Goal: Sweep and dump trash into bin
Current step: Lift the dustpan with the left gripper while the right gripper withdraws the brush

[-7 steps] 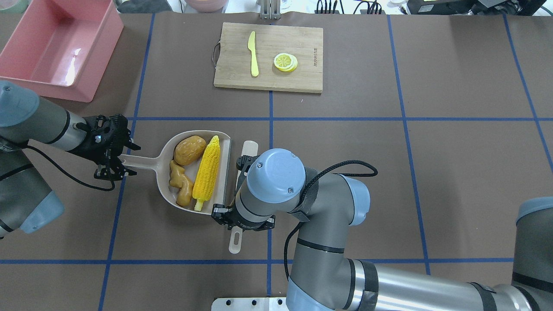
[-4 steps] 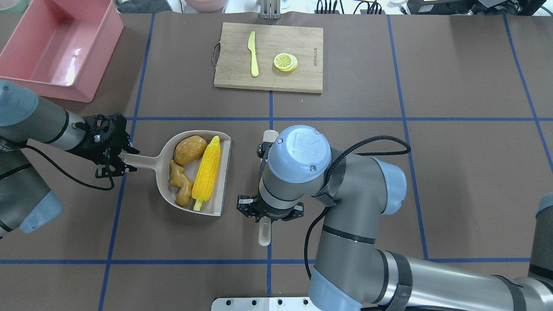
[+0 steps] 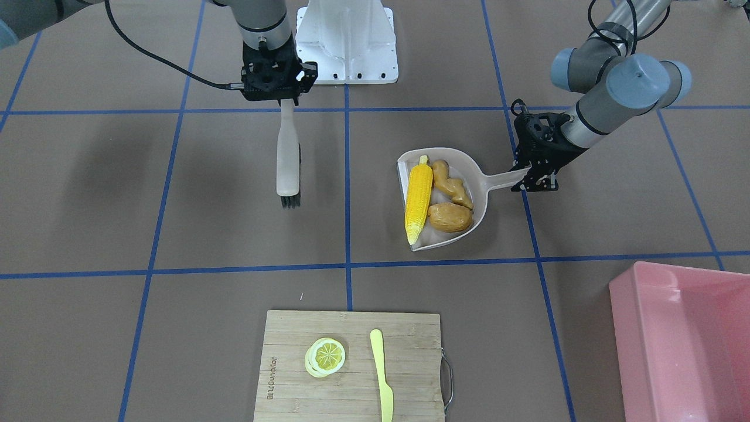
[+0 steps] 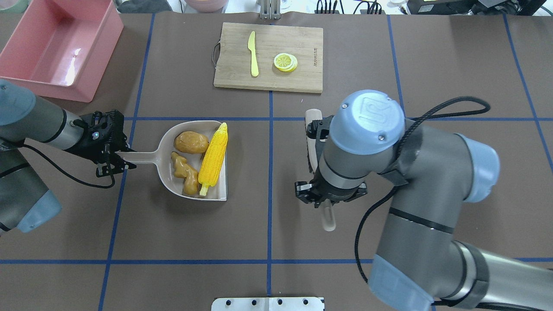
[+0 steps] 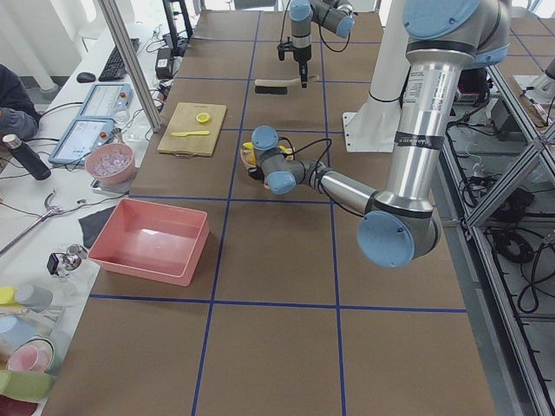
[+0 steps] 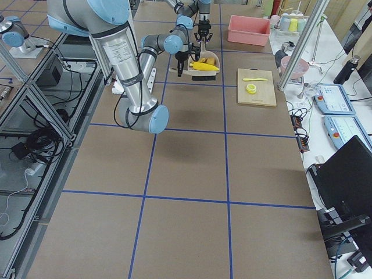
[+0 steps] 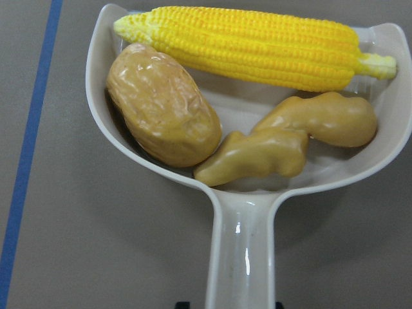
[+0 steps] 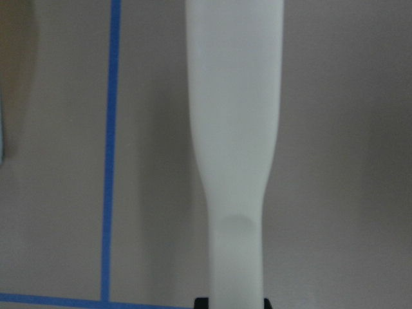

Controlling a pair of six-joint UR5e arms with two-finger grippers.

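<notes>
The beige dustpan point(image 4: 142, 157) holds the trash: a yellow corn cob point(image 4: 213, 159), a tan ginger root point(image 4: 185, 172) and a brown potato lump point(image 4: 190, 142). My left gripper point(image 4: 116, 160) is shut on the dustpan's handle point(image 7: 243, 257). The left wrist view shows the corn point(image 7: 251, 46), the potato lump point(image 7: 162, 106) and the ginger point(image 7: 290, 145) lying in the pan. My right gripper point(image 4: 330, 198) is shut on the handle of a white brush point(image 3: 287, 158), well to the right of the pan. The pink bin point(image 4: 93, 47) stands at the far left, with nothing inside.
A wooden cutting board point(image 4: 298, 39) at the far middle carries a pale yellow knife point(image 4: 253, 54) and a lemon slice point(image 4: 285, 61). Blue tape lines cross the brown table. The robot's white base point(image 3: 345, 35) is at the near edge.
My right arm has carried the brush to the right, away from the dustpan's mouth. The dustpan has shifted and turned slightly, and the trash has resettled inside it.
</notes>
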